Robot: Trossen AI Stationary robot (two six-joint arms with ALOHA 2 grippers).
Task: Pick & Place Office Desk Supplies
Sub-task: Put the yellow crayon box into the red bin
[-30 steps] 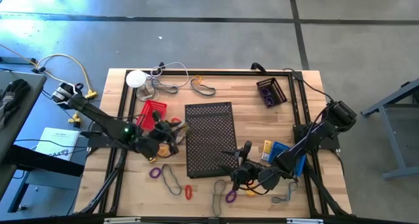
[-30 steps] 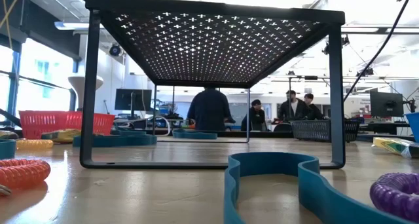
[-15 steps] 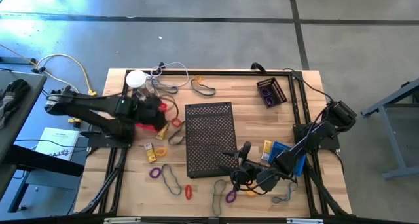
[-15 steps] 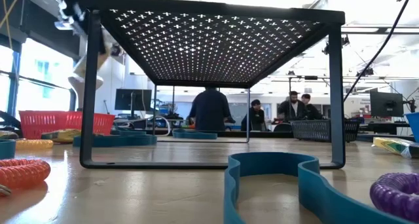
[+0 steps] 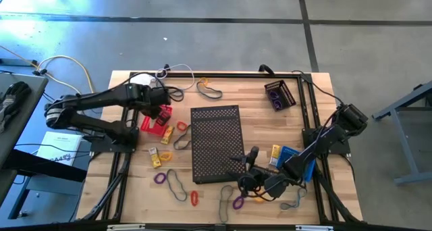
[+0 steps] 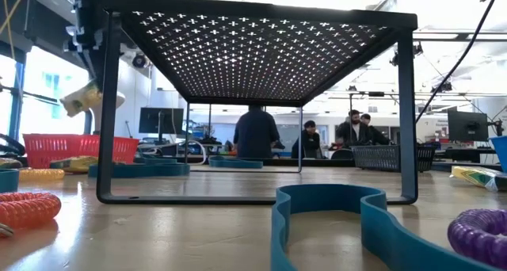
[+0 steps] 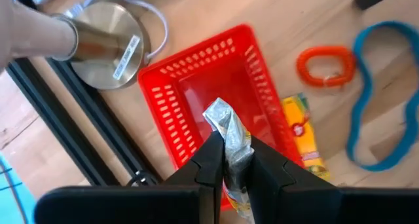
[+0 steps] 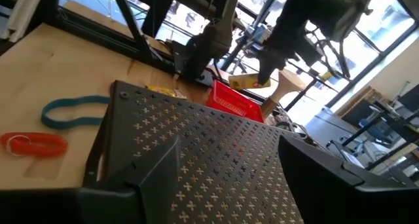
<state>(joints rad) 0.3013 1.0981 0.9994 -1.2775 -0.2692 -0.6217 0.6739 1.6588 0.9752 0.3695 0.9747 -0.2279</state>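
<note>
Basically, left gripper (image 7: 237, 160) hangs over the red basket (image 7: 171, 106) at the table's left-rear, fingers clamped on a crinkly yellow-and-silver packet (image 7: 230, 140); packet sits above the basket's open interior, not yet inside. Just beside the basket: a metal lamp base (image 7: 107, 44) on one side, a yellow packet (image 7: 302, 133), an orange coil loop (image 7: 325, 63) and a blue band (image 7: 376, 106) on the wood on the other. Black perforated riser shelf (image 5: 215, 142) stands mid-table. In front of it lie a purple loop (image 5: 160, 178), a dark band (image 5: 177, 185) and a red loop (image 5: 194, 198). Right gripper (image 5: 248, 171) hovers well above the table at the shelf's front-right corner, fingers apart, holding nothing. Purple loops sit in a dark basket (image 5: 279, 94) at right-rear.
</note>
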